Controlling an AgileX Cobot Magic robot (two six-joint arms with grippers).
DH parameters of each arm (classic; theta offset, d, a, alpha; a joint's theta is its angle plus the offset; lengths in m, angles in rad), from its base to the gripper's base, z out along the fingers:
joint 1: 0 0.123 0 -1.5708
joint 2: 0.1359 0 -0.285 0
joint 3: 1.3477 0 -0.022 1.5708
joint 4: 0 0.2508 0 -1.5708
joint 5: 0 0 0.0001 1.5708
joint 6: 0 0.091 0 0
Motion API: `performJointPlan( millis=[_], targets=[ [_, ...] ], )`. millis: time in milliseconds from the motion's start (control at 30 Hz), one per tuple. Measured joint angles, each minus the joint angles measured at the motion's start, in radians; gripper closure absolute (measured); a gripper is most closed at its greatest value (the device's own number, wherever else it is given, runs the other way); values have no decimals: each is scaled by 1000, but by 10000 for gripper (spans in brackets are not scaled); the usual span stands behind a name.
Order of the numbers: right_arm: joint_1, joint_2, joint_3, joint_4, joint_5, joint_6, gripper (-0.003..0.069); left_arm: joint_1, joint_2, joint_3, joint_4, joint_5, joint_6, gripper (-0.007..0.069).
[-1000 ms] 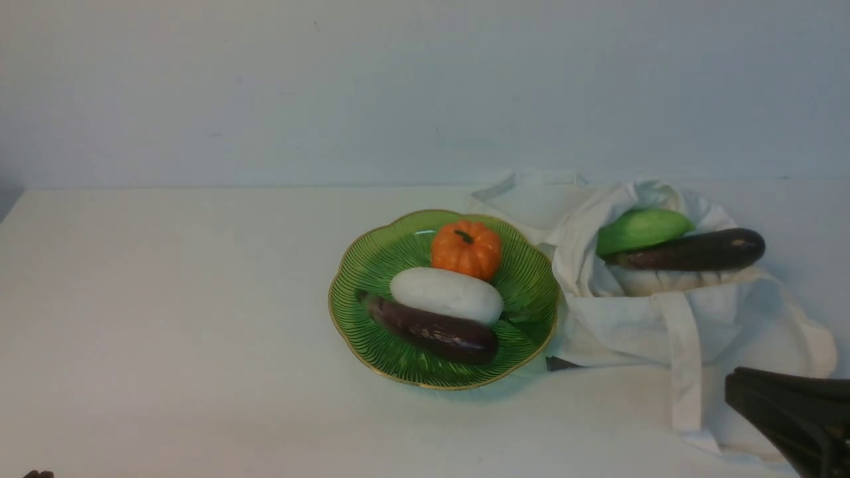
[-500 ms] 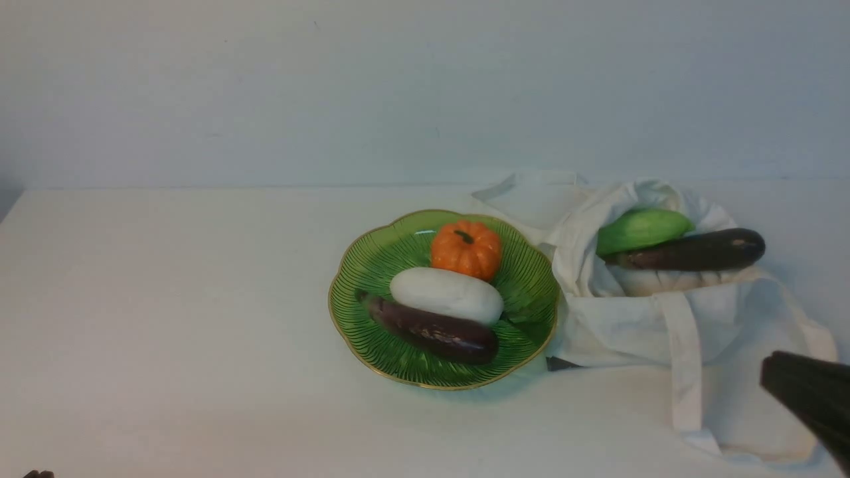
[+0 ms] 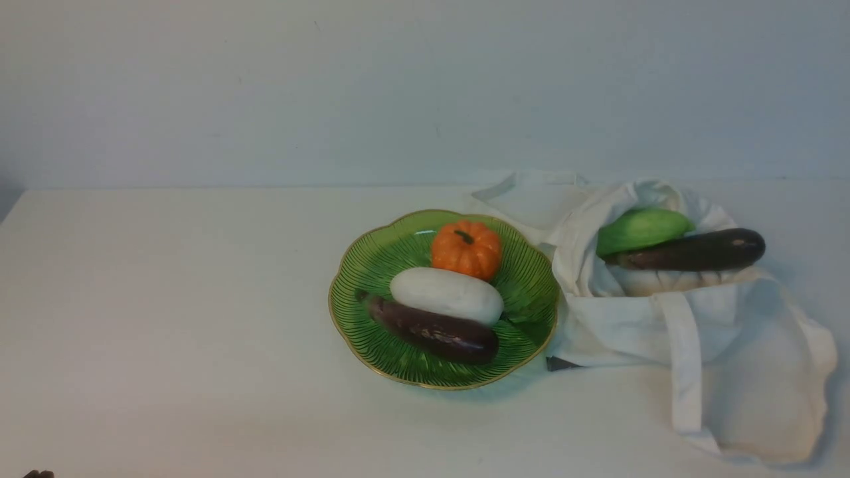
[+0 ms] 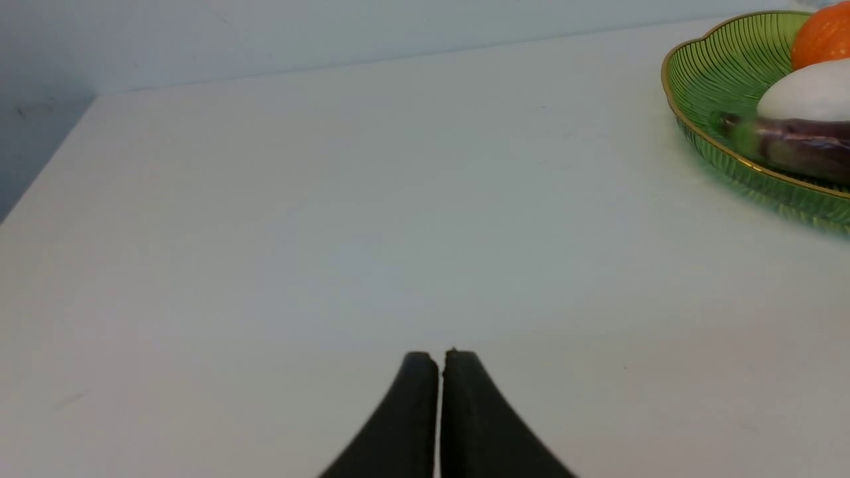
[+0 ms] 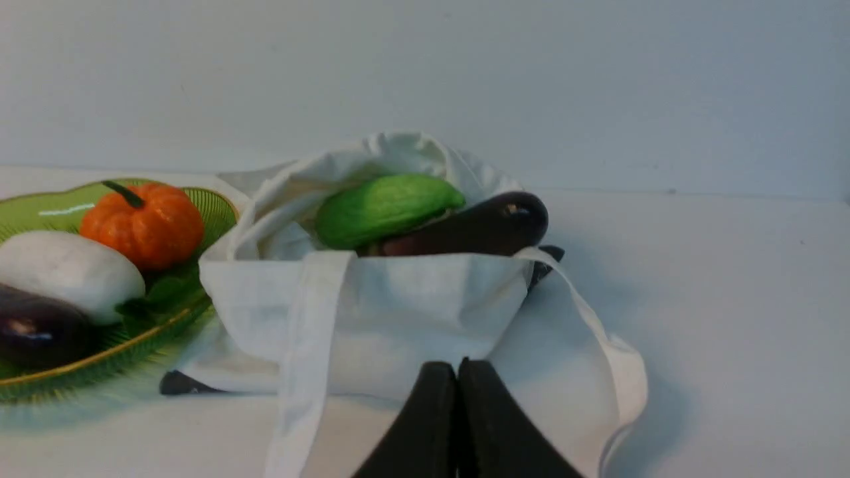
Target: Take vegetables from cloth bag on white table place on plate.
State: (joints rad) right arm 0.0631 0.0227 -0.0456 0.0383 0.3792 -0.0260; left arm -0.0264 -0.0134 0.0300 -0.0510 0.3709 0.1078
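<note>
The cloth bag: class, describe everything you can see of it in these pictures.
The cloth bag is off-white, soft, creased fabric, slumped on the white table beside the green plate, its edge at the plate's rim. A flat strap hangs down its front. Its open mouth holds a light green gourd above a dark eggplant, whose tip sticks out.

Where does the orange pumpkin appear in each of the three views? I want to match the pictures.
Front view: pumpkin on the far part of the plate, just right of center.
Left wrist view: only its edge shows, at the top right corner.
Right wrist view: at the left, beside the bag.
Shared landmark: the white radish touching it.
</note>
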Motion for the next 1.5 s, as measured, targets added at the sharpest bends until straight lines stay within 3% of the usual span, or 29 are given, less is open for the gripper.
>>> performJointPlan(
  millis=[1500],
  targets=[
    [32,-34,66,-13,6,3,673,0,0,0,0,0,0,629]
  ],
)
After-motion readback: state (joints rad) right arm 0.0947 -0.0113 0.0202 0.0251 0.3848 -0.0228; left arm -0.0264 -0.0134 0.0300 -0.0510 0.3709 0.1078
